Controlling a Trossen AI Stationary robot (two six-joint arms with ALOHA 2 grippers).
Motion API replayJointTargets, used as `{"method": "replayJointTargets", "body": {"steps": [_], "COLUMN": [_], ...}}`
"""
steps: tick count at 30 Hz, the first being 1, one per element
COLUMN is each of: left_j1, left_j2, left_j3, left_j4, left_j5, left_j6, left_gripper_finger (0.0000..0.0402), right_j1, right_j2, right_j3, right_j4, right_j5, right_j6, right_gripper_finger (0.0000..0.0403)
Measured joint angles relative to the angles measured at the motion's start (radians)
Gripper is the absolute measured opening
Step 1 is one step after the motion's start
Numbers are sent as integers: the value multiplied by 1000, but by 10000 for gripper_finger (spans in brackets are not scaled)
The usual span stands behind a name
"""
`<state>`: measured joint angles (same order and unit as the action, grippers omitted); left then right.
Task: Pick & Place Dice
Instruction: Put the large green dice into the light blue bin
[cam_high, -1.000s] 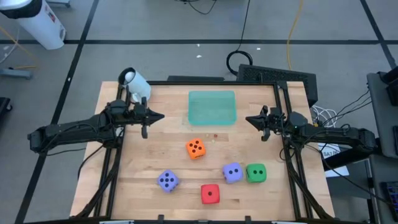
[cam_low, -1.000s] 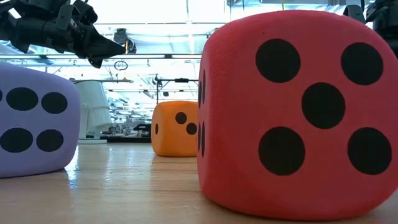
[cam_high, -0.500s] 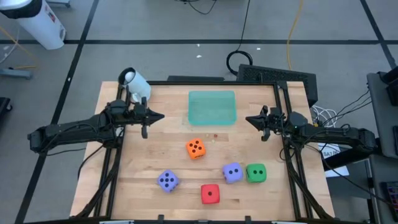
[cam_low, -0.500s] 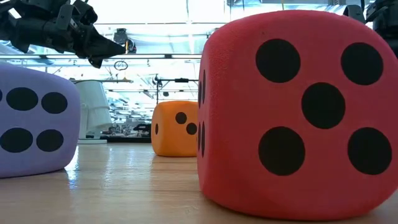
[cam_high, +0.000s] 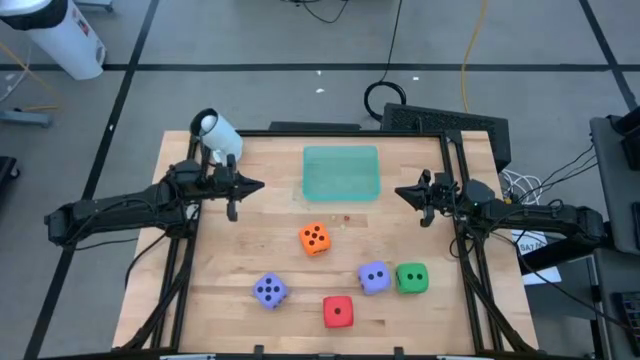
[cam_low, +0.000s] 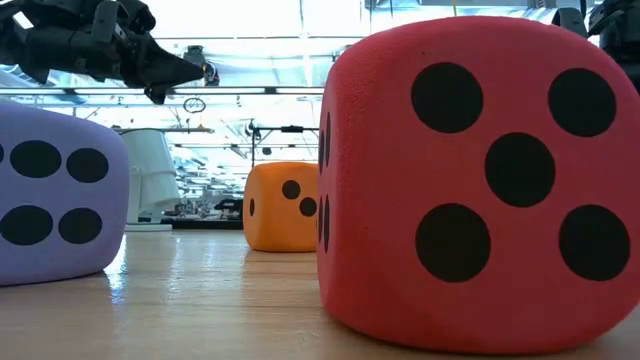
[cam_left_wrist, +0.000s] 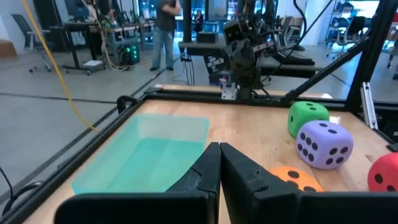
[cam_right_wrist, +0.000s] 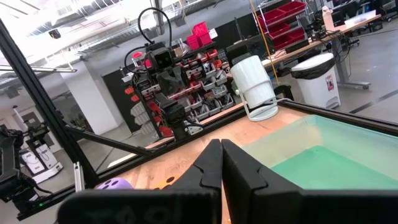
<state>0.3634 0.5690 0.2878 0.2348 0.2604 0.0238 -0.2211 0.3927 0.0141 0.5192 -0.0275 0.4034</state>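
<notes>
Five dice sit on the wooden table, each resting on one face: orange (cam_high: 314, 238) in the middle, a lavender one (cam_high: 269, 290) near-left, red (cam_high: 338, 311) at the near edge, a second lavender one (cam_high: 373, 278) and green (cam_high: 411, 278) side by side. The low view shows red (cam_low: 480, 180), lavender (cam_low: 55, 190) and orange (cam_low: 282, 205) dice. My left gripper (cam_high: 258, 186) hovers shut left of the teal tray (cam_high: 341, 172). My right gripper (cam_high: 400, 191) hovers shut right of it. Both point toward the tray and touch nothing.
The flat translucent teal tray lies at the table's far middle, between the two grippers. A white cylinder-shaped device (cam_high: 216, 133) stands on the far left corner. A dark box and cables (cam_high: 440, 122) sit beyond the far right edge. Bare wood lies around the orange die.
</notes>
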Motion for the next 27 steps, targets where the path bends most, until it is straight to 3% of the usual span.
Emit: {"method": "replayJointTargets", "body": {"steps": [10,19,27], "left_j1": [3,90,97], "left_j2": [0,-1,-1], "left_j3": [0,0,0], "left_j4": [73,76,142], "left_j5": [46,57,61], "left_j6": [-117,-166,-194], "left_gripper_finger": [17,17,17], "right_j1": [0,0,0], "right_j2": [0,0,0], "right_j3": [0,0,0], "right_j4": [4,55,157], "right_j5": [0,-1,-108], "right_j6": [-4,-62,-149], "right_gripper_finger": [0,0,0]}}
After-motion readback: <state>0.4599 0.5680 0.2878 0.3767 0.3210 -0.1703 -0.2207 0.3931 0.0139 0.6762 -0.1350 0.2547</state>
